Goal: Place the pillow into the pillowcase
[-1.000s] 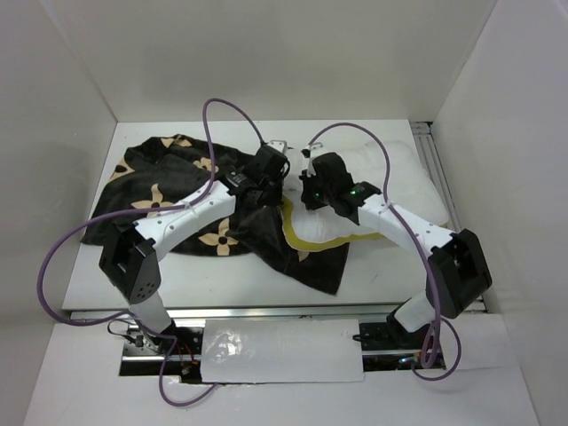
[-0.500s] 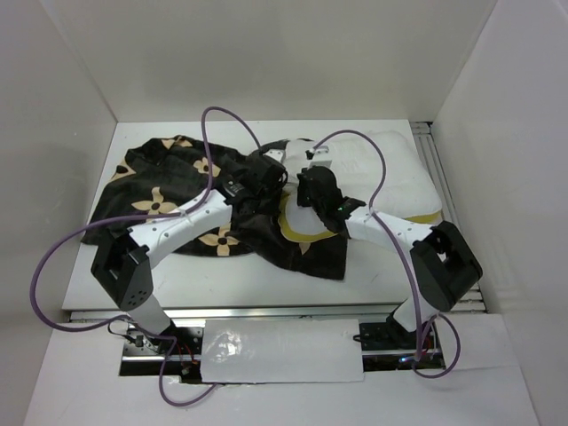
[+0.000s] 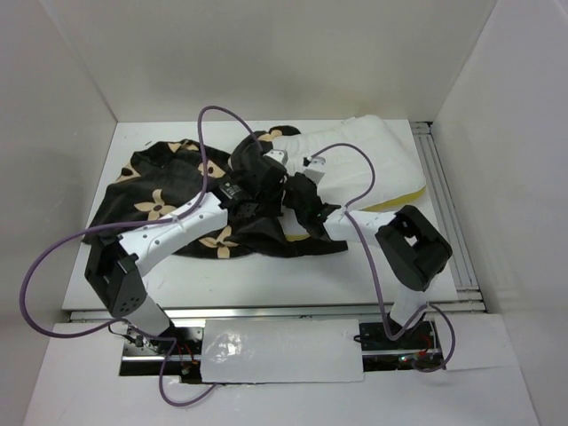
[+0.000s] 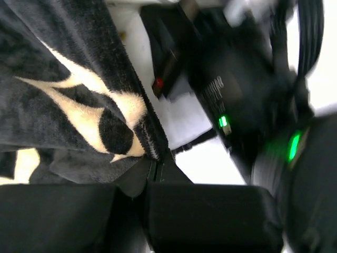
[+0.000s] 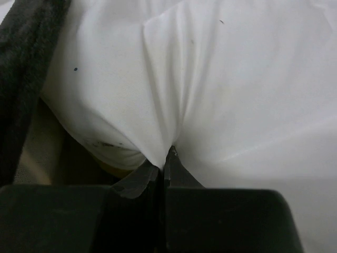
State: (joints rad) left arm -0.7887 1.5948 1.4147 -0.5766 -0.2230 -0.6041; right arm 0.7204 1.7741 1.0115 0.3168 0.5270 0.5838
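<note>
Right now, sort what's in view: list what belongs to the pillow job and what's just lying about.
Job: plump white pillow with yellow piping; floppy dark flower-printed plush pillowcase; left gripper; right gripper.
Lying about: purple cables; metal rail on the right.

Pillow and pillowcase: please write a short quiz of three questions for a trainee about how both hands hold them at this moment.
1. True or false: the right hand is shut on a fold of the pillow.
2. What does the left hand pinch? A) the edge of the pillowcase; B) the pillow; C) nothing.
3. In the top view, is most of the pillow inside or outside the pillowcase?

Key: 1 true; 2 A; 3 outside.
</note>
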